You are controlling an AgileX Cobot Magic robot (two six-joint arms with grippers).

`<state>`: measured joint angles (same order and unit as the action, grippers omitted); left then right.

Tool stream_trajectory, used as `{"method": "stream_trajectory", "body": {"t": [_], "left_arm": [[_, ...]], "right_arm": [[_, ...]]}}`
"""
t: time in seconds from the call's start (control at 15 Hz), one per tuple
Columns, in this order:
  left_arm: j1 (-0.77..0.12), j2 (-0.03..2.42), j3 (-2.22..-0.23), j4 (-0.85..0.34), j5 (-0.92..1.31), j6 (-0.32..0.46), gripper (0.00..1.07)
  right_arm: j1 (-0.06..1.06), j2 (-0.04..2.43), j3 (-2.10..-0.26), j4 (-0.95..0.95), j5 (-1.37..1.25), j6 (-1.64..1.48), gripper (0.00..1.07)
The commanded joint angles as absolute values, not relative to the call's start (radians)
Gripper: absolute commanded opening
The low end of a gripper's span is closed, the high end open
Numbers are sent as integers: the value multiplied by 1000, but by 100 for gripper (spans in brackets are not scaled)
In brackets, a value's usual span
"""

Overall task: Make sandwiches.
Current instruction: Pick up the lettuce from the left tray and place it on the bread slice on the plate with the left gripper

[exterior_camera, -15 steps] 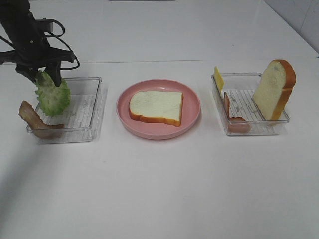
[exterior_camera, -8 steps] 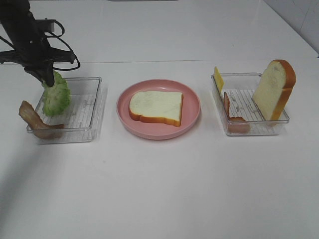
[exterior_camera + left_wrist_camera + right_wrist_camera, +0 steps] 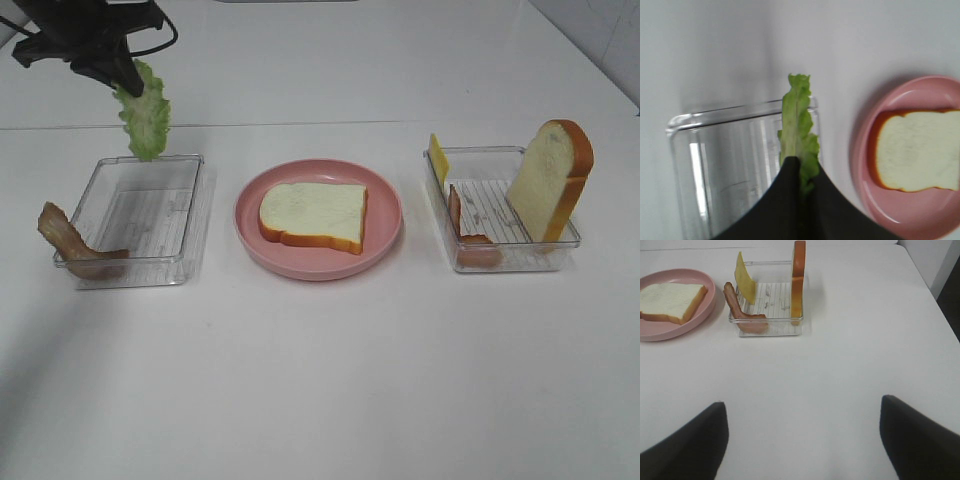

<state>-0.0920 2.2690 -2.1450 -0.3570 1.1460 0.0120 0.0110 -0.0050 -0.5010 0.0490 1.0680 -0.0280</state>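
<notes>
My left gripper (image 3: 117, 80) is shut on the top of a green ruffled lettuce leaf (image 3: 146, 118), which hangs in the air above the far edge of the left clear tray (image 3: 185, 225). In the left wrist view the leaf (image 3: 797, 122) sticks out from between the dark fingers (image 3: 785, 200). One white bread slice (image 3: 315, 216) lies flat on the pink plate (image 3: 385, 235). A brown bacon strip (image 3: 72, 245) leans over the left tray's corner. My right gripper (image 3: 802, 440) stands open over bare table, well short of the right tray (image 3: 767, 329).
The right tray (image 3: 500, 255) holds an upright bread slice (image 3: 551, 180), a yellow cheese slice (image 3: 438, 158) and a bacon strip (image 3: 468, 238). White table lies all around the trays and plate.
The left gripper closed on the lettuce in the left tray and lifted it up and slightly right, out of the tray. The right arm has not moved.
</notes>
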Motion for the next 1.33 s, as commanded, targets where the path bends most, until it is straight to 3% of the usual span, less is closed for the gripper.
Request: {"method": "stream_trajectory", "body": {"t": [0.07, 0.33, 0.6, 0.87, 1.13, 1.33], "left_arm": [[-96, 2265, -2151, -548, 1132, 75, 0], [-120, 2266, -2151, -787, 1099, 154, 0], [-204, 2272, -2151, -815, 1041, 169, 0], [-324, 2366, -2151, -939, 987, 191, 0], [-384, 2435, -2151, -1010, 944, 243, 0], [-399, 2476, -2151, -990, 933, 250, 0]], "right_arm": [[5, -21, -501, 50, 1060, -26, 78], [5, -21, -501, 50, 1060, -26, 78], [5, -21, -501, 50, 1060, -26, 78], [5, -21, -501, 50, 1060, -26, 78], [5, -21, -501, 50, 1060, -26, 78], [5, -21, -501, 50, 1060, -26, 78]]}}
